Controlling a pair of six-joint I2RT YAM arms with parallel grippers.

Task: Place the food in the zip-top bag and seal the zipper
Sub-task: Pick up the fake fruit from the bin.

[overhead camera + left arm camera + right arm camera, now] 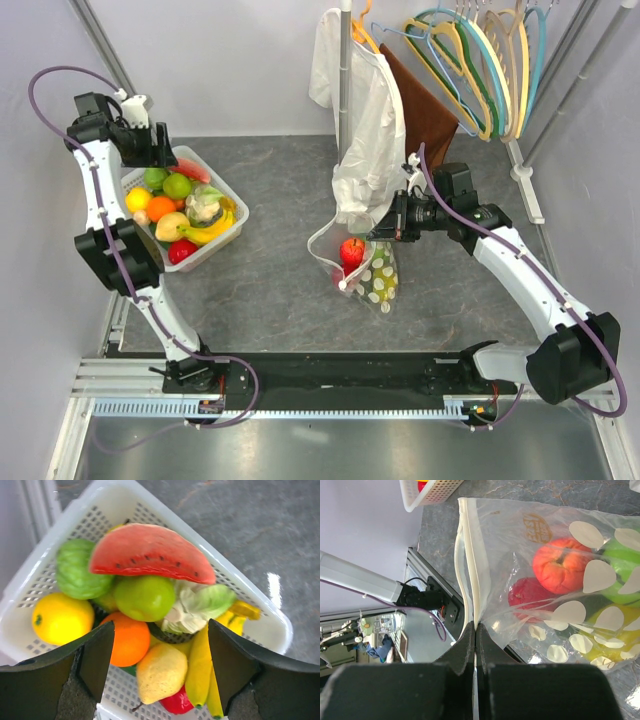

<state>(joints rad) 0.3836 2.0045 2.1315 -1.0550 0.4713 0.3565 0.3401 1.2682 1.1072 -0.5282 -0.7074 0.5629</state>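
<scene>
The clear polka-dot zip-top bag (365, 265) hangs open-mouthed from my right gripper (385, 228), which is shut on its zipper (476, 585) edge. Inside it are a red apple (563, 565), a darker red fruit (527, 596) and green and yellow pieces. My left gripper (160, 150) is open and empty, hovering over the white lattice basket (225, 190). Between its fingers (97, 655) the left wrist view shows a watermelon slice (150, 550), a green apple (144, 597), an orange (131, 639), a lemon (61, 617), a pear (161, 672) and bananas (201, 666).
A white garment (362, 120) and a brown one (425, 110) hang from a rack behind the bag, with several coloured hangers (490, 60) at the back right. The basket stands at the far left of the grey table (280, 270).
</scene>
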